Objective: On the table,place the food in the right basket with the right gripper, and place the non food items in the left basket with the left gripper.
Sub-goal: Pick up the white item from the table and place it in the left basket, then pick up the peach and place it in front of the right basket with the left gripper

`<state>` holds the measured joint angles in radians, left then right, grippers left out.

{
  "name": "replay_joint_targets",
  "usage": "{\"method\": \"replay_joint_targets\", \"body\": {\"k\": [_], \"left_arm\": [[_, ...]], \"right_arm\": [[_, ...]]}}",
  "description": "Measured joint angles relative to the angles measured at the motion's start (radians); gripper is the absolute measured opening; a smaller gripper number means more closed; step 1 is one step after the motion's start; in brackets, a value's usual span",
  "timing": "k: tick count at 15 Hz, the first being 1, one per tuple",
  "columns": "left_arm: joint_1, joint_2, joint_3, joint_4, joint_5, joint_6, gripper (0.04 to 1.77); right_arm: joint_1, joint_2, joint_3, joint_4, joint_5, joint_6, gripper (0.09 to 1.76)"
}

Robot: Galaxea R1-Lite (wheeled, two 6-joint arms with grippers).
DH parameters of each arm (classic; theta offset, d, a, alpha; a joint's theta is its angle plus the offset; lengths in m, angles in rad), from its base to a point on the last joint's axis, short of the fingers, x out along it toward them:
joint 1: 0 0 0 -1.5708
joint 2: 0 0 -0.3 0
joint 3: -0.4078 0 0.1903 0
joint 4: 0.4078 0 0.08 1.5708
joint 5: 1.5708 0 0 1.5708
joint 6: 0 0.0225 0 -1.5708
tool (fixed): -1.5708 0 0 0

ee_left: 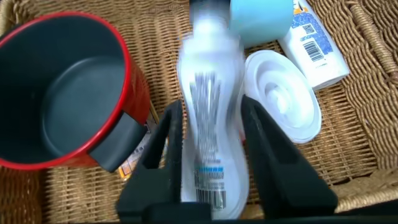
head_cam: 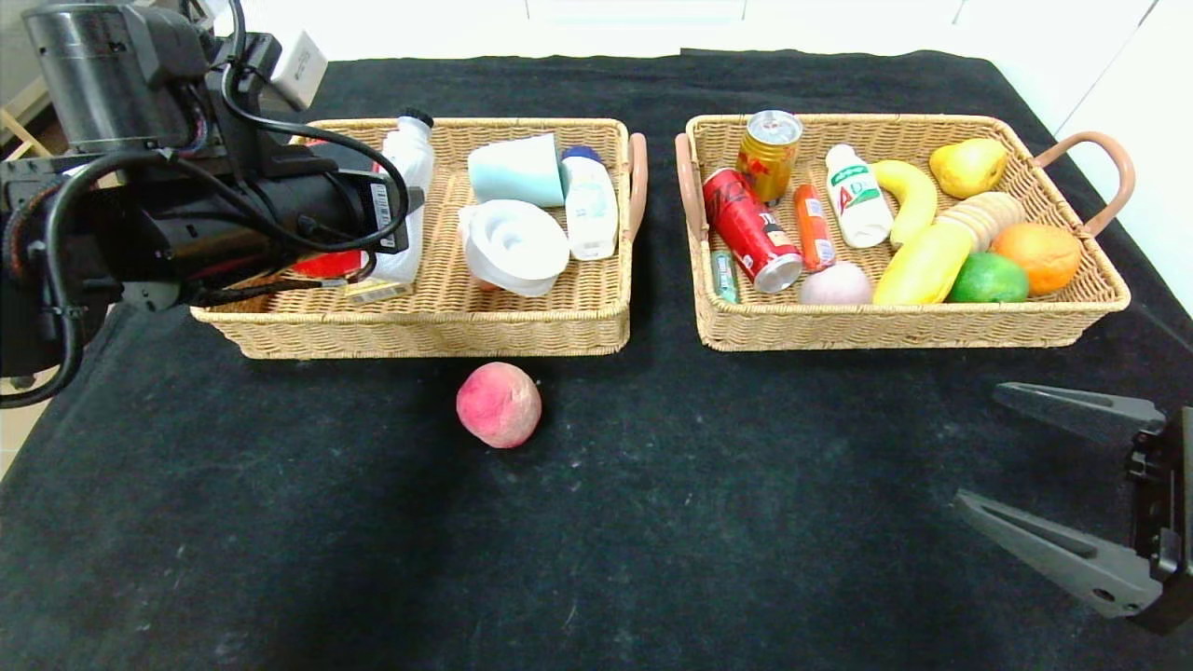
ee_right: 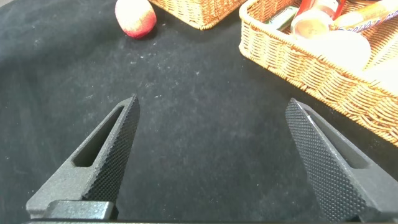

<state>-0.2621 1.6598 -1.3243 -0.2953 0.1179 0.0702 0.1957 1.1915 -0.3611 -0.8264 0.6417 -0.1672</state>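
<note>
A pink peach (head_cam: 499, 404) lies on the black cloth just in front of the left basket (head_cam: 419, 328); it also shows in the right wrist view (ee_right: 135, 17). My left gripper (ee_left: 208, 107) hangs over the left basket's left half, opening, with a white bottle (ee_left: 211, 124) between its fingers, next to a red cup (ee_left: 62, 93). In the head view my left arm (head_cam: 233, 214) hides the fingers, and the bottle (head_cam: 410, 177) is just being let go above the basket. My right gripper (head_cam: 979, 447) is open and empty, low over the cloth at the front right, well to the right of the peach.
The left basket also holds a light blue cup (head_cam: 517, 170), a white lid (head_cam: 514, 244) and another white bottle (head_cam: 590, 207). The right basket (head_cam: 895, 328) holds cans, bottles, bananas, a pear, an orange and a lime.
</note>
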Motion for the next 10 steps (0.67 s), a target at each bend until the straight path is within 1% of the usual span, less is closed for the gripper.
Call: {"method": "replay_joint_targets", "body": {"k": [2,5,8,10], "left_arm": [[-0.004,0.006,0.000,0.001,0.000,0.000,0.97],[-0.009,0.006,-0.001,0.006,0.001,0.001,1.22],[-0.014,-0.001,0.010,0.015,0.001,0.000,1.37],[-0.036,-0.015,0.021,0.024,0.010,-0.003,1.45]], "right_arm": [[0.001,0.000,0.000,0.000,0.000,0.000,1.71],[0.001,0.000,0.002,0.000,0.000,0.000,1.71],[0.001,0.002,0.001,0.000,0.000,0.000,1.71],[0.000,0.002,0.000,0.000,0.000,0.000,1.71]]}}
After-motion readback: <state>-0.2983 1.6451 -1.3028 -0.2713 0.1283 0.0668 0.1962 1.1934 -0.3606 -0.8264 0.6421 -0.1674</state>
